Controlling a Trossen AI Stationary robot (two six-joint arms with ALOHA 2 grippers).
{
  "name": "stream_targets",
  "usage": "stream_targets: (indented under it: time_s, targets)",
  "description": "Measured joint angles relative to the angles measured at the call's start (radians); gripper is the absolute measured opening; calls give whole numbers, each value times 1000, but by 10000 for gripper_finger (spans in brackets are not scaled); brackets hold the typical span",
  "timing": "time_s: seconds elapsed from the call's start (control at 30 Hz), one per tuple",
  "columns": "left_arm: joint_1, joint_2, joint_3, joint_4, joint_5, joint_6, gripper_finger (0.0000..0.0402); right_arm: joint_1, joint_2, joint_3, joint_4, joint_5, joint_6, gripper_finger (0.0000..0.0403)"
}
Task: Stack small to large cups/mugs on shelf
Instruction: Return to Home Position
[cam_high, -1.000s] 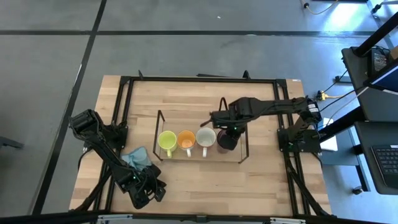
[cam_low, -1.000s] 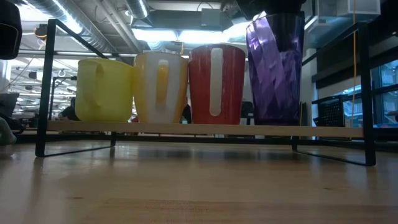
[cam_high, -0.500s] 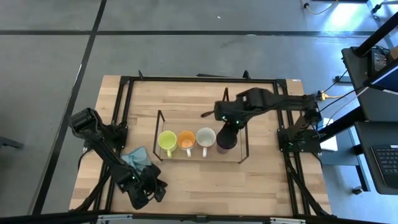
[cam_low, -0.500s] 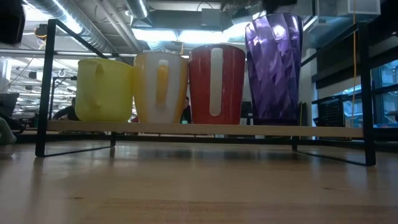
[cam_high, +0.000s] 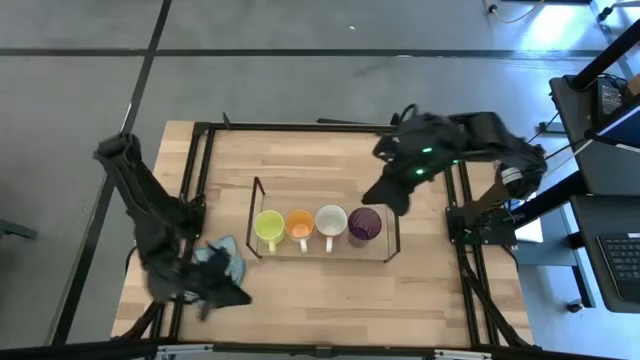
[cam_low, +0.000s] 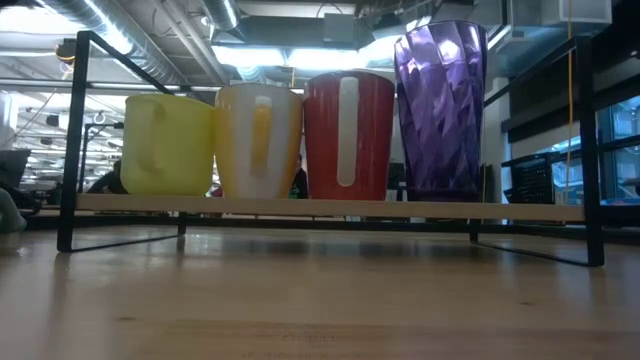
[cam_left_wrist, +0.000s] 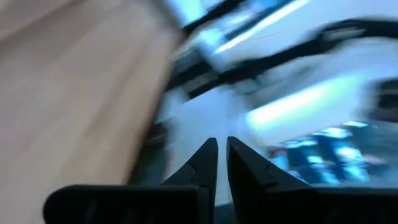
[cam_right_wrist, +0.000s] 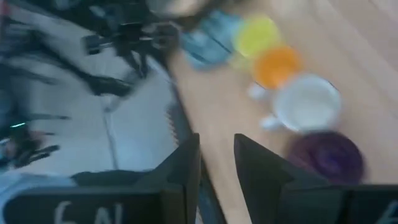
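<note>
Four cups stand in a row on the black wire shelf (cam_high: 392, 240) (cam_low: 520, 211), each on its base. From left to right they are the yellow-green mug (cam_high: 268, 226) (cam_low: 168, 145), the orange mug (cam_high: 299, 224) (cam_low: 258, 140), the white mug (cam_high: 331, 219) (cam_low: 348, 135) and the taller purple cup (cam_high: 364, 223) (cam_low: 441, 110). My right gripper (cam_high: 390, 197) (cam_right_wrist: 214, 146) is open and hangs above the shelf's far right corner, clear of the purple cup. My left gripper (cam_high: 210, 297) (cam_left_wrist: 222, 144) is shut, near the table's near left edge, touching nothing.
A light blue cloth (cam_high: 222, 258) lies crumpled on the table, left of the shelf and close to my left arm. The black table frame (cam_high: 300, 128) runs around the wooden top. Bare wood lies in front of the shelf (cam_low: 320, 300) and behind it.
My right gripper has come off the purple cup's top, risen and drawn back toward the table's far right. The cup stays upright on the shelf. My left arm has swung its elbow up and leftward, and its gripper has shifted a little toward the left edge.
</note>
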Motion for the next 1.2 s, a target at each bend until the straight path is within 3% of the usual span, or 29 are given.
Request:
stream_targets:
  time_s: [0.17,0.3,0.37,0.43,0.47,0.57,0.63,0.7,0.8,0.87,1.0,1.1,1.2]
  targets:
    - [-132,-105,0,403,-154,417,30,184,-43,23,270,68,-53,100]
    - [-203,-117,0,639,-290,548,30,395,-35,24,348,330,-35,100]
    - [-213,-103,0,684,-292,733,30,481,-5,16,381,476,-19,100]
    - [-188,-94,-3,738,-198,968,30,544,30,-6,470,586,-132,100]
    - [-158,-100,-3,786,-97,1092,30,555,46,-19,539,593,-196,100]
    - [-35,-183,0,855,268,1381,30,521,56,-78,735,474,-333,100]
    - [71,-270,1,724,468,1419,30,475,48,-147,861,370,-393,100]
    - [188,-335,0,576,585,1380,30,433,46,-243,972,251,-417,100]
    - [366,-369,-2,480,777,1343,30,372,38,-431,1150,82,-441,100]
    - [482,-395,-3,381,853,1327,30,312,-12,-549,1172,3,-421,100]
    - [687,-489,-5,200,914,1265,30,193,-243,-738,1177,-13,-393,100]
    - [783,-597,-29,139,982,1232,30,157,-456,-884,1150,61,-391,100]
    - [808,-760,-156,213,917,1174,30,173,-635,-1061,1209,180,-364,100]
